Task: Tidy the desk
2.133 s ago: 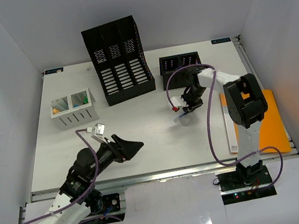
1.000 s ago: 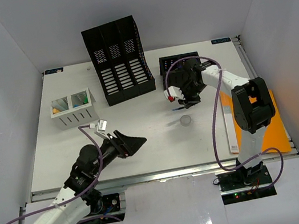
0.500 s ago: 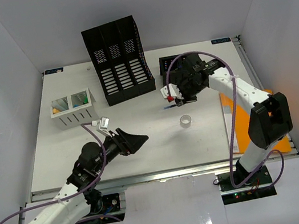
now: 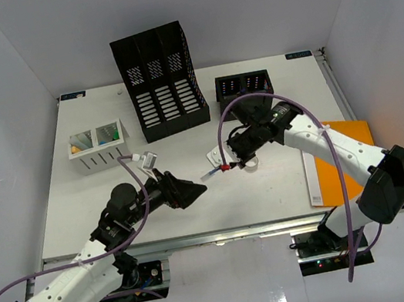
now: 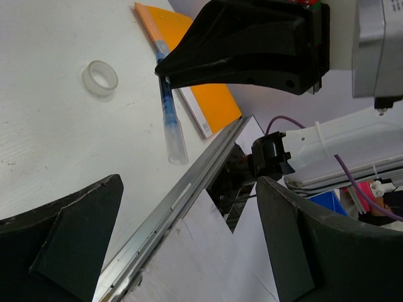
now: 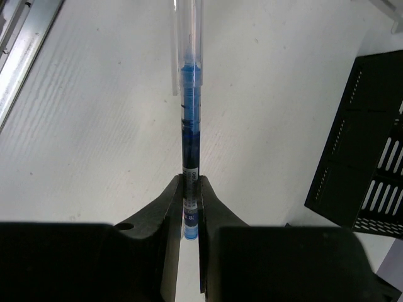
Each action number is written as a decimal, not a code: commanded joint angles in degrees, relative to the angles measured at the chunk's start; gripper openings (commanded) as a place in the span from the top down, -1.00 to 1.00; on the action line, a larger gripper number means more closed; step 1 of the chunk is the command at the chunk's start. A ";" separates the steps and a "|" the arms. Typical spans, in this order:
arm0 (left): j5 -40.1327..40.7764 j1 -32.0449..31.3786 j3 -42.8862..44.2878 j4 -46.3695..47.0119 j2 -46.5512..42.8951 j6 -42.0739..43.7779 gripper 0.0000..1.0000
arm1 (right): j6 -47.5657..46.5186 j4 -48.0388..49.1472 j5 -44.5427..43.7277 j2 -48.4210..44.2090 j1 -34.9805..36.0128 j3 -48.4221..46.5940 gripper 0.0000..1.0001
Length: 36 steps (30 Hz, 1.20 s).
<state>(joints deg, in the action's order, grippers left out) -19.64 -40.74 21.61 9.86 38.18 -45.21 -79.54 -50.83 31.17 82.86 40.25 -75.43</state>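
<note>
The desk (image 4: 68,192) is a white tabletop with a silver front rail (image 4: 224,232). My right gripper (image 4: 234,164) hovers over its middle, shut on a blue pen (image 4: 212,173) that points left toward my left gripper (image 4: 192,192). In the right wrist view the pen (image 6: 189,107) runs straight out from the pinching jaws of this gripper (image 6: 191,184). My left gripper (image 5: 187,189) stands wide open and empty, facing the pen (image 5: 169,113) a short way off. A clear tape ring (image 5: 101,77) lies on the desk beyond the pen.
An orange notebook (image 4: 349,164) lies at the right edge. A tall black file holder (image 4: 160,80) and a small black tray (image 4: 243,85) stand at the back. A white divided basket (image 4: 98,146) sits at the left.
My right arm swung from beside the black tray forward and left, carrying the pen toward the left gripper. The left gripper crept slightly right and stayed open.
</note>
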 commanded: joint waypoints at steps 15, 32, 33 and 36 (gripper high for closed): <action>-3.70 -0.13 7.25 -7.91 4.52 7.97 -0.96 | 0.75 5.09 -8.52 -4.11 11.21 3.80 0.85; -13.02 0.28 10.91 -6.60 18.44 12.38 -0.38 | -3.70 9.09 -15.11 -9.15 13.63 7.34 0.85; -13.30 0.31 11.03 -6.27 18.86 12.19 -0.32 | -3.88 9.30 -15.57 -9.20 13.83 7.69 0.85; -14.37 0.31 12.04 -6.06 20.87 12.06 -0.13 | -4.37 10.16 -17.04 -9.20 14.54 8.97 0.85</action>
<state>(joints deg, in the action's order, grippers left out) -30.89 -40.66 30.54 1.97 57.37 -33.51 -82.31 -43.03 16.44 74.53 53.63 -68.27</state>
